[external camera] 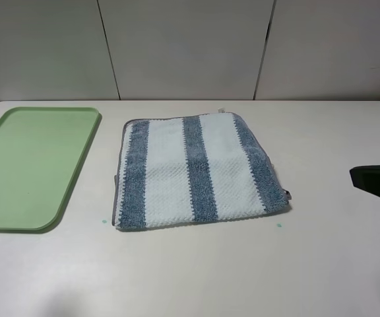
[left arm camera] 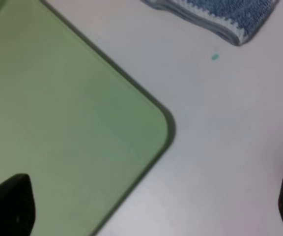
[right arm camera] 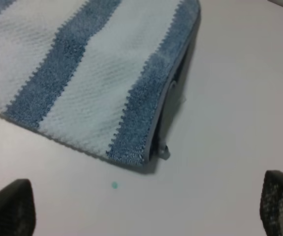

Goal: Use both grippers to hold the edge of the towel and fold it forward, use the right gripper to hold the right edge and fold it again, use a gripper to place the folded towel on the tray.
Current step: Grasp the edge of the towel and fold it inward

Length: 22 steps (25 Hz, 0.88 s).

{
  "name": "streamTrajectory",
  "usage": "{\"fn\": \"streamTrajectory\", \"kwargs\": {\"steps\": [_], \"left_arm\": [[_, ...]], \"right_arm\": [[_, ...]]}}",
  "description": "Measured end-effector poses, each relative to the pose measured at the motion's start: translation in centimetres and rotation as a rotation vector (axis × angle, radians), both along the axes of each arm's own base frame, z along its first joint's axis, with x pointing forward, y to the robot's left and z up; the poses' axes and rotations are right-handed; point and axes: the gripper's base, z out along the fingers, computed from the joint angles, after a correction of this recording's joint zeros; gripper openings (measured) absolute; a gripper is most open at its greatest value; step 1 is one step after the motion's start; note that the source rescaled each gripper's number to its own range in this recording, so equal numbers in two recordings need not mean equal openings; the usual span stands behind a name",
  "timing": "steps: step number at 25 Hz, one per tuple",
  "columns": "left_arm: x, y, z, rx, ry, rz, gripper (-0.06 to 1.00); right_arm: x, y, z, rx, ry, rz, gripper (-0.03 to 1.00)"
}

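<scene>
Currently both of my tools stand wide open and empty. The left tool (left arm camera: 149, 209) hangs astride a rounded corner of the flat, pale green plastic tray (left arm camera: 72, 113). The right tool (right arm camera: 144, 206) hovers over the bare white worktop (right arm camera: 230, 98), just off the right side of the waffle-textured terry towel with blue-grey and white stripes (external camera: 200, 172). That towel lies flat mid-worktop, apart from the tray on its left. I judge the first fold is the step in hand. To do it well, I should bring one tool down by each corner of the towel's near edge (external camera: 196, 223) and pinch only the cloth I mean to lift, since the right side shows stacked layers along its thin grey hem (right arm camera: 173, 88). Then I raise both tools level and carry the edge forward evenly, so the stripes line up.
</scene>
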Motion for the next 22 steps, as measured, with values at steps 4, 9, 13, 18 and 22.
{"fn": "streamTrajectory", "kwargs": {"steps": [4,9,13,18,22], "left_arm": [[0.5,-0.2,0.2,0.021,-0.044,-0.043,1.00],[2.3,-1.6,-0.6,0.069,0.051,-0.109,0.99],[3.7,-3.3,-1.7,0.131,0.128,-0.211,0.99],[5.6,-5.2,-3.2,0.218,0.190,-0.296,0.99],[7.3,-6.7,-4.8,0.287,0.219,-0.350,0.99]], "right_arm": [[2.2,0.0,0.7,-0.048,0.005,0.051,1.00],[4.8,-0.1,0.6,-0.168,-0.004,0.170,1.00],[5.9,-0.1,-0.4,-0.291,-0.020,0.312,1.00],[6.5,-0.1,-1.0,-0.395,-0.054,0.435,1.00],[7.2,-0.2,-1.5,-0.414,-0.051,0.443,1.00]]}}
